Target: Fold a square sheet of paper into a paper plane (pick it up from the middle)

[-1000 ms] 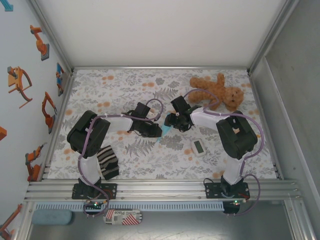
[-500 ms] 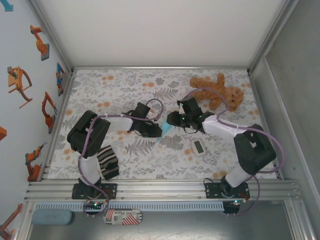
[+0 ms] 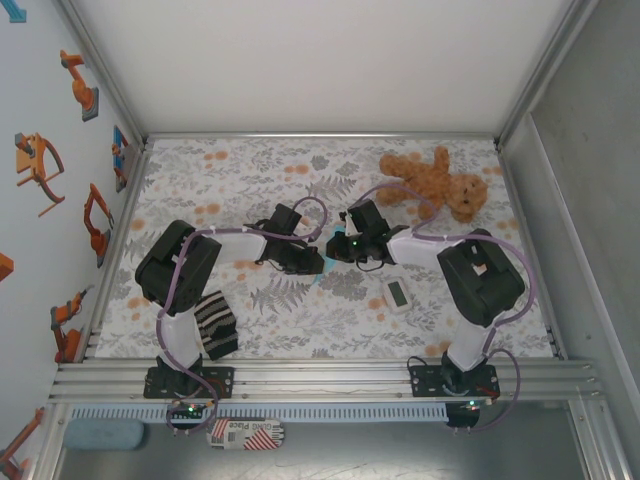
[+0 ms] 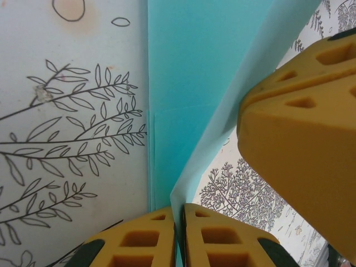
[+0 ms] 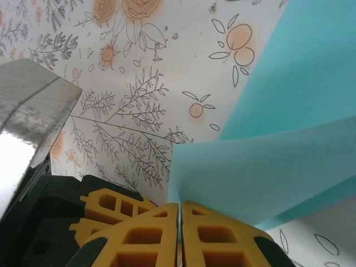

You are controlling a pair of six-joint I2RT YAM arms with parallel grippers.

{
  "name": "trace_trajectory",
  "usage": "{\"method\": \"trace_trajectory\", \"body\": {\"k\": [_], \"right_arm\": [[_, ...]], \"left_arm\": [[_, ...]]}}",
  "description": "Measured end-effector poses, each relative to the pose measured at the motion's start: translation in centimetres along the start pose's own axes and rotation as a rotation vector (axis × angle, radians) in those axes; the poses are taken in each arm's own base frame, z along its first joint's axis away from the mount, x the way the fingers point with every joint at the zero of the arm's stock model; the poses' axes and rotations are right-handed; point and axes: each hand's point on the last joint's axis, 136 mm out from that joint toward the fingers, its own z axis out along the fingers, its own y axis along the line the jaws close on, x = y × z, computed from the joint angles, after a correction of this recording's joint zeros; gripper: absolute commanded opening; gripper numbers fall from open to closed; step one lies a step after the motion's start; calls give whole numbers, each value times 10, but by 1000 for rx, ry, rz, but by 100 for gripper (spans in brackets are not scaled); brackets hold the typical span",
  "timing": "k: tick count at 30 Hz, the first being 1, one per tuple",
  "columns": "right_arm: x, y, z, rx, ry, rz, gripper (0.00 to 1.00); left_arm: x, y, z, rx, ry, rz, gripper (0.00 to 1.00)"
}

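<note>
L gripper point(image 4: 179, 222) & R gripper point(image 5: 179, 222) angled inward, both pinching blue paper point(image 4: 183, 67).

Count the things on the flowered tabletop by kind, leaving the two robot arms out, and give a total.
teddy bear: 1
striped cloth: 1
white gadget: 1
light-blue paper sheet: 1
Total: 4

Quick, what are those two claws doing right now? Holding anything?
The left gripper is closed, pinching the blue paper.
The right gripper is closed, pinching another edge of the same blue paper.
</note>
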Motion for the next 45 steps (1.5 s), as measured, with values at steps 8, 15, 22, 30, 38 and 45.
{"method": "trace_trajectory", "body": {"k": [8,15,22,30,38,45], "right_arm": [[4,-8,8,18,21,11,9],[-1,-6,13,19,24,10,9],[1,-10,16,34,36,17,9],[1,-16,15,66,33,25,9],[1,-19,15,79,31,29,9],[1,-19,15,79,31,29,9]], "left_arm": [[0,0,0,0,1,-1,12],[0,0,0,1,2,0,13],[0,-1,0,4,2,0,13],[0,-1,0,3,3,-1,13],[0,0,0,3,3,-2,13],[0,-1,0,6,5,-2,13]]}}
